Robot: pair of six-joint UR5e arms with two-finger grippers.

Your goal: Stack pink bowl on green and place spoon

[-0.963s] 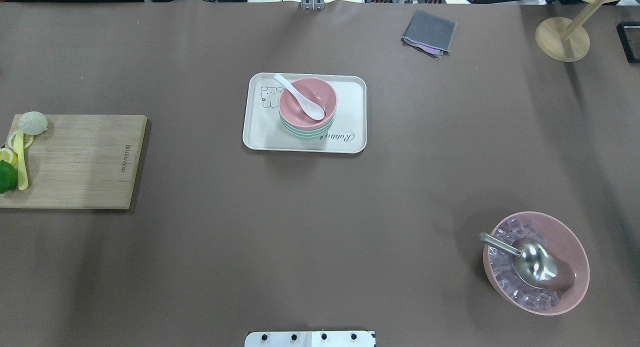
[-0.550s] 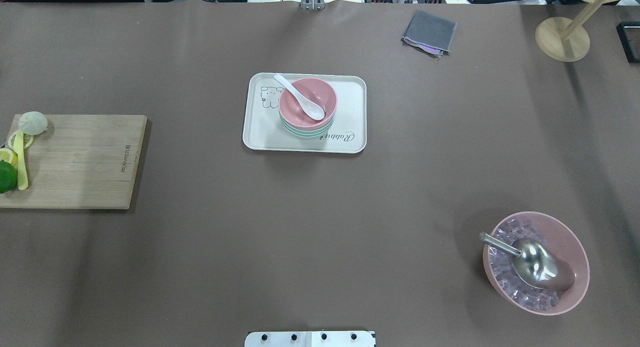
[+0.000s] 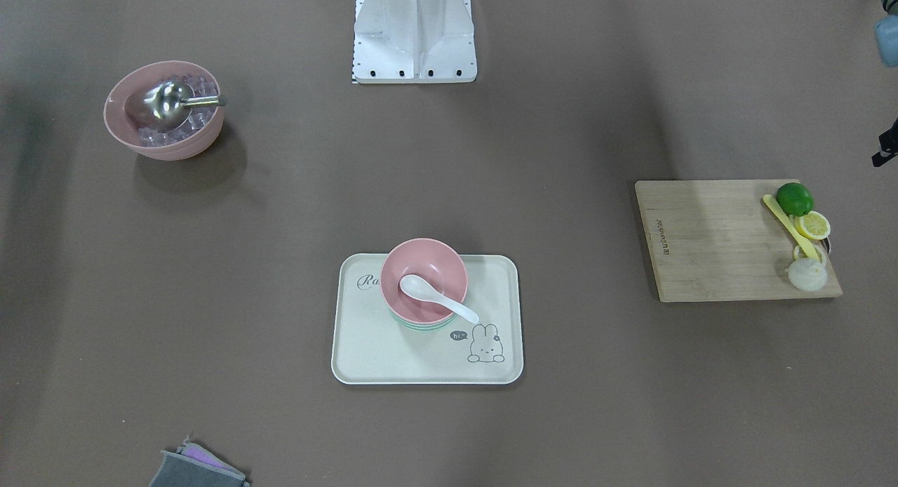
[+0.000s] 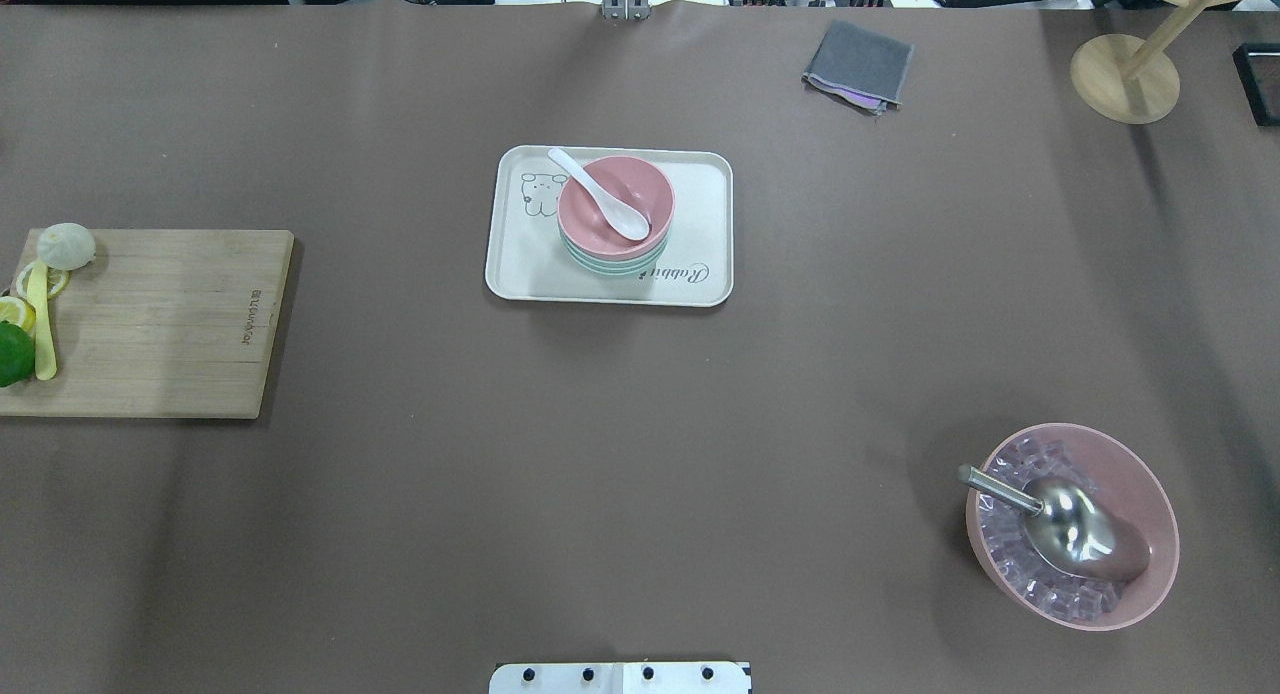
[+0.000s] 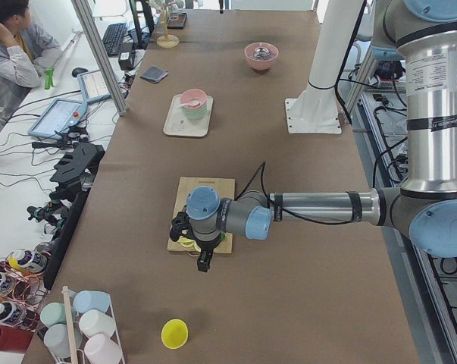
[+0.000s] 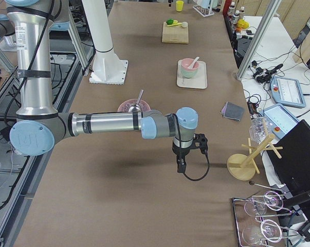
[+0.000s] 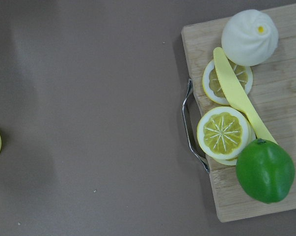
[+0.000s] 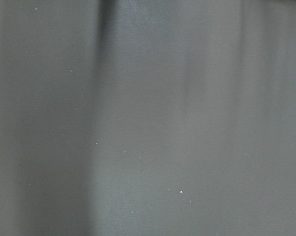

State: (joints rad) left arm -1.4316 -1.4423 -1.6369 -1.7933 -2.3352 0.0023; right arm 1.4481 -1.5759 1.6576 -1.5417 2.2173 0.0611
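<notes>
Brown worktop [image 4: 640, 424], matte covering. Pink bowl [image 4: 648, 186] sits nested on the green bowl [image 4: 612, 267], both on the cream tray [image 4: 520, 264] at mid-worktop. White spoon [image 4: 600, 194] lies in the pink bowl, scoop end down in the well, handle resting across the rim and overhanging it. Judged from this layout, both parts of the task look done. Handling, estimated: the bowls appear light, rigid and smooth-walled, so a pinch on the rim would suit; nested, they might lift together. The spoon looks glossy and slippery, possibly brittle; best taken by the overhanging handle. Only the tray's low lip stands close to the stack. Left hand [image 5: 202, 262] hangs over the cutting board's outer end, well apart from the tray; right hand [image 6: 181, 165] hangs over bare worktop near the wooden stand [image 4: 1124, 78]. Each shows in a side view only, so I cannot tell whether either is spread or closed; neither visibly carries anything. Cutting board [image 4: 160, 324] bears a lime [image 7: 264, 170], lemon slices [image 7: 222, 132], a yellow knife [image 7: 236, 93] and a white bun [image 7: 250, 30]. Large pink bowl [image 4: 1140, 464] holds ice and a metal scoop [image 4: 1070, 529]; a grey cloth [image 4: 860, 62] lies at the far edge.
</notes>
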